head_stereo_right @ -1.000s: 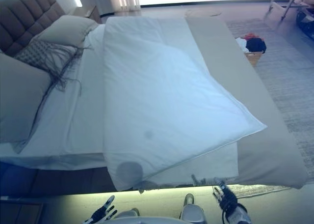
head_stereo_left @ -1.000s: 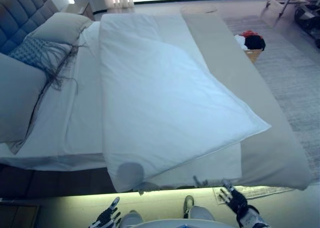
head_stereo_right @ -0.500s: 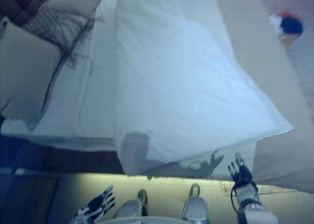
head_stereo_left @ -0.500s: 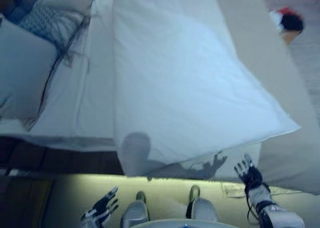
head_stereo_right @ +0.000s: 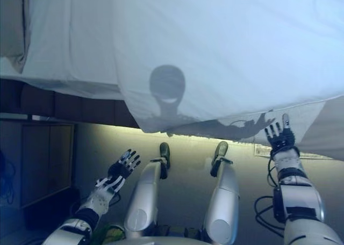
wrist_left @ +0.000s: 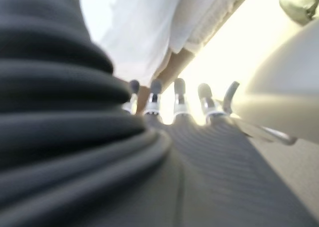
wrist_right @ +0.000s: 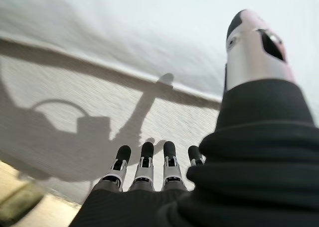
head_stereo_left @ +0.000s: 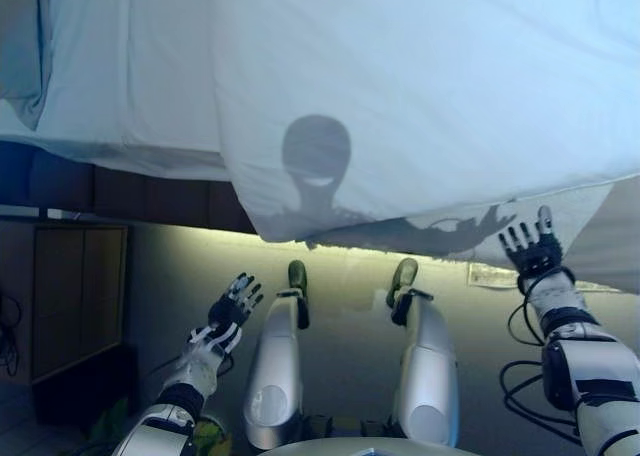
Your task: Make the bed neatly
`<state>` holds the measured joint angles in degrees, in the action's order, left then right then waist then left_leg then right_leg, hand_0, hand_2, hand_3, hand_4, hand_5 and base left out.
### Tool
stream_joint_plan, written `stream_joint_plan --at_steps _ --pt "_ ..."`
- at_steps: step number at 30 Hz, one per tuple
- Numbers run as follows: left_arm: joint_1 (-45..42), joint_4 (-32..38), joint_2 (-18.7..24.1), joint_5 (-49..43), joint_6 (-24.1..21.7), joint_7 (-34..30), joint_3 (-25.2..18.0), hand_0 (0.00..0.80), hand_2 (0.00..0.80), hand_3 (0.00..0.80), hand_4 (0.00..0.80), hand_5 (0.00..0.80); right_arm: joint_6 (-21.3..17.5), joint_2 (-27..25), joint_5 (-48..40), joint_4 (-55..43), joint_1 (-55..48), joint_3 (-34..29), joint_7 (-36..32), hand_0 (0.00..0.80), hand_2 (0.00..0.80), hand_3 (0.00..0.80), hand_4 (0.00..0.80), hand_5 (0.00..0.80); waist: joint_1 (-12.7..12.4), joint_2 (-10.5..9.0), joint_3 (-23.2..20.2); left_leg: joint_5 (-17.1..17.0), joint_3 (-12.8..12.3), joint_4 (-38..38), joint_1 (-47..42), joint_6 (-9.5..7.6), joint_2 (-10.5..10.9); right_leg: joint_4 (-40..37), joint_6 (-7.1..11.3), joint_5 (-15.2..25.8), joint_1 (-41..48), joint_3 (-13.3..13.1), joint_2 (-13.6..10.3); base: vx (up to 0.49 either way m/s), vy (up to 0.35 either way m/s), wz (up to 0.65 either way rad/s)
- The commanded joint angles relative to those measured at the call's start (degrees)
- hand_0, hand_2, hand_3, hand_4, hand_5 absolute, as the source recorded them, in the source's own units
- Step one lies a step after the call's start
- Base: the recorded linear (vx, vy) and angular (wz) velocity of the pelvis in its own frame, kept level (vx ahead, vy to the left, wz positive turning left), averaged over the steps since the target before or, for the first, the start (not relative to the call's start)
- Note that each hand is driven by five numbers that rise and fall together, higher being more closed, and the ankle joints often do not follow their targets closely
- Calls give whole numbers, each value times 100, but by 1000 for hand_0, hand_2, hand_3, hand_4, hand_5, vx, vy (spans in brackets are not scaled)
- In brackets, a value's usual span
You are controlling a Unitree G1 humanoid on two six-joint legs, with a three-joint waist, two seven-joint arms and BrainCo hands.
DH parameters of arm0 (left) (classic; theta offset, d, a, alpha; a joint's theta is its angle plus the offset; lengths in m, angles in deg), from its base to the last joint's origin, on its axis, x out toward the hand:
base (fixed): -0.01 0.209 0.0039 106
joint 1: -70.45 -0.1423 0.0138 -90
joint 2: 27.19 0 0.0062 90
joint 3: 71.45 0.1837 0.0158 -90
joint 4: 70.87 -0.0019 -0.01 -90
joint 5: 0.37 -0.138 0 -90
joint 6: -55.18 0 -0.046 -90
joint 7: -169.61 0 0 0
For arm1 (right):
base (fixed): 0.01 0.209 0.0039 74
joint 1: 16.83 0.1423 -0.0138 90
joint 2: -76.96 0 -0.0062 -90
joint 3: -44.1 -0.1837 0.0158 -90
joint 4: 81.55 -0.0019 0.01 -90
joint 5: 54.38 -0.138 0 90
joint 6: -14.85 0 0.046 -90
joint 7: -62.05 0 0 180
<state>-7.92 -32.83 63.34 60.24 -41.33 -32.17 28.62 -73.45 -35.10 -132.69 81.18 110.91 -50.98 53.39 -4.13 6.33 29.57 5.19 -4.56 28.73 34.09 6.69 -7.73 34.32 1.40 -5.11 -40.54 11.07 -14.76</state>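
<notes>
Left eye view: right hand (head_stereo_left: pixel 532 250) spread just below the duvet (head_stereo_left: pixel 420 86) edge, left hand (head_stereo_left: pixel 232 304) spread lower, well clear of the duvet, both holding nothing.

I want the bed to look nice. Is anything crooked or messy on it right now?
Yes. The white duvet lies askew: its lower edge runs slanted and one corner hangs over the bed's side. Both the left hand and the right hand are open and hold nothing.
</notes>
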Motion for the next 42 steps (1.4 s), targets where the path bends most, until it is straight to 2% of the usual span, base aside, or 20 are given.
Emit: stream_joint_plan --at_steps 1,4,5,6,17,26,34,36,37,42 --pt "-375 177 223 330 -185 -20 125 0 0 0 0 0 93 -497 -16 132 355 -80 40 0 0 0 0 0 -67 98 22 35 259 213 383 -161 -35 155 456 12 -17 -248 -370 -33 -46 0" --pt "-469 315 253 412 -200 -70 160 0 0 0 0 0 182 -720 94 177 540 -29 86 0 0 0 0 0 -86 172 23 23 241 297 619 -180 -46 307 413 -27 -282 -249 -369 14 -52 0" --pt "-517 359 273 460 -222 -116 182 0 0 0 0 0 192 -804 103 197 597 -9 69 0 0 0 0 0 -97 200 20 162 266 353 619 -154 -56 402 459 -181 -297 -283 -360 84 -52 -1" --pt "-547 394 289 484 -228 -149 182 0 0 0 0 0 200 -857 107 201 629 3 56 0 0 0 0 0 -98 216 20 160 262 365 658 -159 -62 429 449 -191 -343 -285 -360 87 -49 -3" --pt "-1159 956 453 856 -327 -270 182 0 0 0 0 0 195 -1715 695 60 1314 178 -66 0 0 0 0 0 -151 412 22 -44 165 237 782 -113 -162 707 297 -376 -602 -225 -308 37 -23 -1" --pt "-1542 1191 582 959 -258 -442 119 0 0 0 0 0 299 -2081 925 -186 1864 524 -86 0 0 0 0 0 -242 396 21 -229 173 22 711 -56 -226 807 191 -456 -612 -135 -267 4 -1 0" --pt "-1727 1275 521 963 -241 -602 186 0 0 0 0 0 388 -2283 1320 -71 1864 508 -189 0 0 0 0 0 -284 370 -16 -444 104 -361 123 -6 -245 715 158 -545 -123 -1 -302 39 48 -1" --pt "-1758 1273 503 941 -241 -594 203 0 0 0 0 0 339 -2327 1412 -43 1829 481 -216 420 420 420 420 420 -299 353 -54 -498 85 -460 -27 5 -256 666 159 -558 11 36 -312 45 44 -1" --pt "-1768 1267 491 929 -238 -595 207 0 0 0 0 0 260 -2343 1497 -35 1810 474 -225 800 800 800 800 800 -307 339 -74 -523 73 -510 -102 11 -265 641 163 -560 77 59 -320 41 37 1" --pt "-1840 1268 483 918 -173 -547 198 0 0 0 0 0 173 -2445 1727 -47 1700 451 -389 800 800 800 800 800 -336 284 -191 -648 35 -773 -434 51 -297 442 188 -533 393 147 -321 32 39 3"
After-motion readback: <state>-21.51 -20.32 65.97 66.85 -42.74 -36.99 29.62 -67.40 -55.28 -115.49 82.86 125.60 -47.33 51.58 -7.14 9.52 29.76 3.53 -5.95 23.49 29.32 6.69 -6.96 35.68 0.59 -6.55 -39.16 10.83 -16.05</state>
